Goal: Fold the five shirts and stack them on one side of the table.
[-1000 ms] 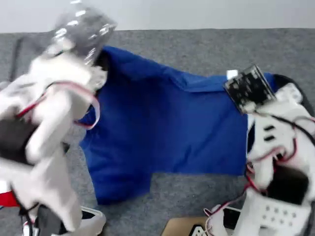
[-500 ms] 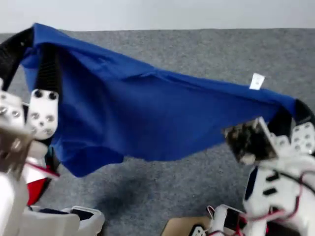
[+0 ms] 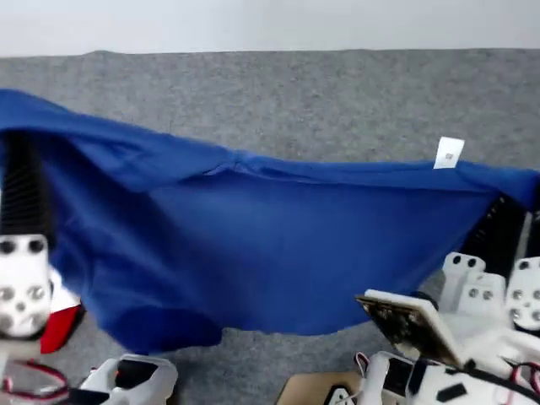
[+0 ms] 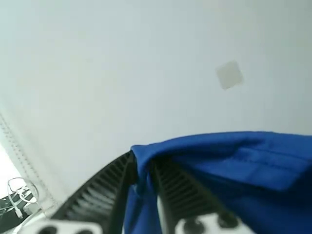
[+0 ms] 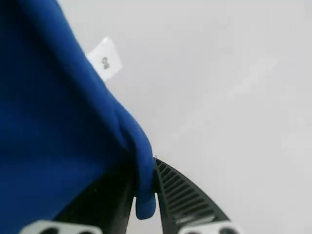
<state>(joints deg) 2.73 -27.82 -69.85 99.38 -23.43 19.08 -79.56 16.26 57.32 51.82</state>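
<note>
A blue shirt (image 3: pixel 253 245) hangs stretched wide above the grey table (image 3: pixel 321 93), held up by both arms. My left gripper (image 4: pixel 141 168) is shut on one upper corner of the blue shirt (image 4: pixel 229 161), at the left edge of the high view (image 3: pixel 17 181). My right gripper (image 5: pixel 144 183) is shut on the other corner of the blue shirt (image 5: pixel 53 141), at the right edge of the high view (image 3: pixel 510 215). A small white tag (image 3: pixel 449 153) sticks up from the shirt's top edge near the right gripper, also seen as a white tag (image 5: pixel 105 58).
A pale wall (image 3: pixel 270 21) runs behind the table. A brown cardboard piece (image 3: pixel 308 390) lies at the front edge between the arm bases. A red part (image 3: pixel 59 325) shows by the left arm's base.
Both grippers lifted the shirt off the table and pulled it wide apart; it now hangs higher and nearer the camera, spanning the whole high view.
</note>
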